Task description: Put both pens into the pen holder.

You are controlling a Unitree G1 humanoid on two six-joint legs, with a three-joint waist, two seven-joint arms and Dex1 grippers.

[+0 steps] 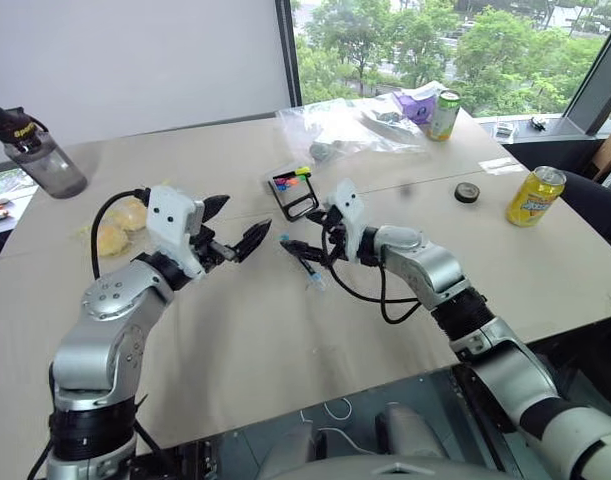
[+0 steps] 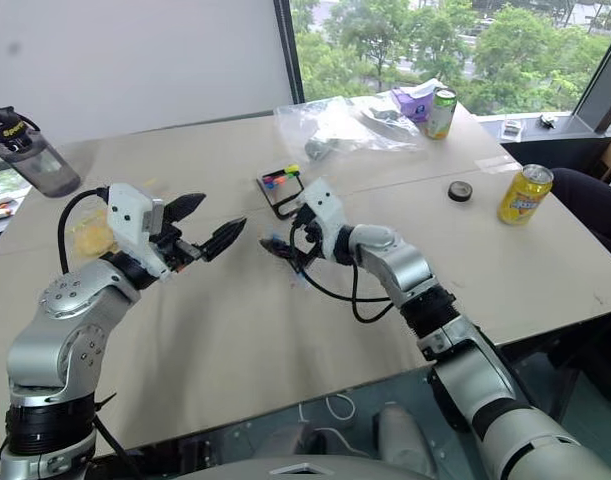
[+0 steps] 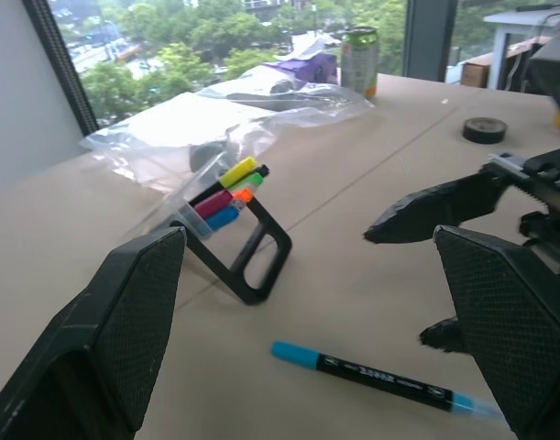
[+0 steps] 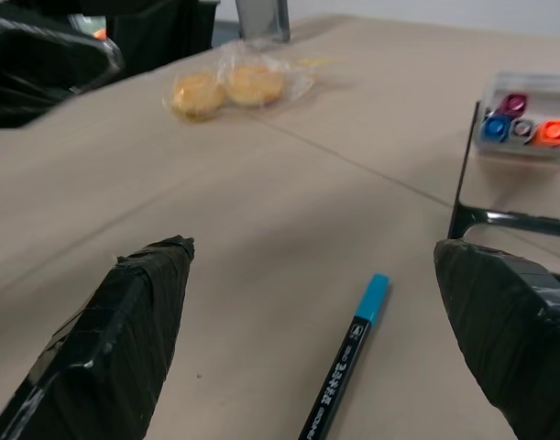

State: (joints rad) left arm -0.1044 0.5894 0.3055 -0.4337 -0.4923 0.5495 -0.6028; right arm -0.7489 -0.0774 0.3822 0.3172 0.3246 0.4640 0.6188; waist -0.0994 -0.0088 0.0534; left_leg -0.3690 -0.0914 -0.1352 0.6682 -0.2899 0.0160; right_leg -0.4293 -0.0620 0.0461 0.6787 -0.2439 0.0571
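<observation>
1 pen, black with light-blue ends, is seen lying flat on the tabletop near its middle, just short of the pen holder, between the wide-open fingers of the empty right end effector. the left end effector is held above the tabletop nearby, also wide open and empty.

The black-barrelled pen with light-blue ends is cut off at its lower end by the right wrist view's edge, its far tip is blurred behind a black finger in the left wrist view, and the print on its barrel is too small to be read.
</observation>
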